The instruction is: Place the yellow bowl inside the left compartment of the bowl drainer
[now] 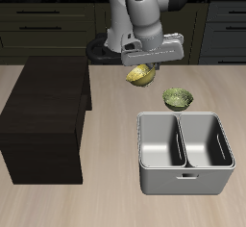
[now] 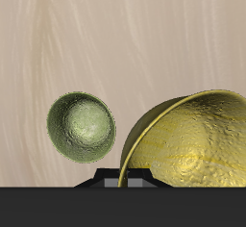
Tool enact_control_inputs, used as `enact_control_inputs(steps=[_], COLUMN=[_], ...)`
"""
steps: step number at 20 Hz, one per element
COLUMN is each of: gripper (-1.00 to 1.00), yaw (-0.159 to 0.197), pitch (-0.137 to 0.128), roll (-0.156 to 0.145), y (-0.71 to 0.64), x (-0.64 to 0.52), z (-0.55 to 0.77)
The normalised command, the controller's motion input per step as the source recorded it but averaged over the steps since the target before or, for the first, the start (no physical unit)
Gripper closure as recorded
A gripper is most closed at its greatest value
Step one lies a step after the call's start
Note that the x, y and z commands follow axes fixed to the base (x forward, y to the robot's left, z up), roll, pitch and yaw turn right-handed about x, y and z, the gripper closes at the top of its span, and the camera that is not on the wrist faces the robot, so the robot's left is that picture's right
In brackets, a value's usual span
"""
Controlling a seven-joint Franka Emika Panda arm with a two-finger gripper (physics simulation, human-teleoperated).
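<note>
The gripper [image 1: 144, 65] is clamped on the yellow bowl [image 1: 141, 75], holding it tilted above the table [image 1: 106, 192]. The bowl drainer [image 1: 184, 154] appears only in the exterior view; the wrist view shows the green bowl [image 2: 82, 126] lying just beside the held bowl.

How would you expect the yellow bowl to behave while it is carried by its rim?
The yellow bowl hangs tilted under the gripper, apparently held at one edge, so it may swing or pivot. Its glossy surface suggests it could slip. It looks rigid and thin-walled, probably light.
</note>
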Motion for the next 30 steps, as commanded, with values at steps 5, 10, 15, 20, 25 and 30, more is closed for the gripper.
enact_control_inputs(steps=[5,10,15,20,25,30], gripper=[1.00,1.00,1.00,1.00,1.00,1.00], yaw=[0.015,0.033,0.019,0.008,0.009,0.015], pitch=[-0.045,-0.030,-0.029,-0.019,0.004,0.014], roll=[-0.025,-0.053,-0.025,-0.022,0.004,0.002], y=[-0.04,0.00,0.01,-0.01,0.01,0.10], x=[-0.01,0.04,0.06,0.09,0.12,0.25], z=[0.36,0.25,0.29,0.16,0.03,0.09])
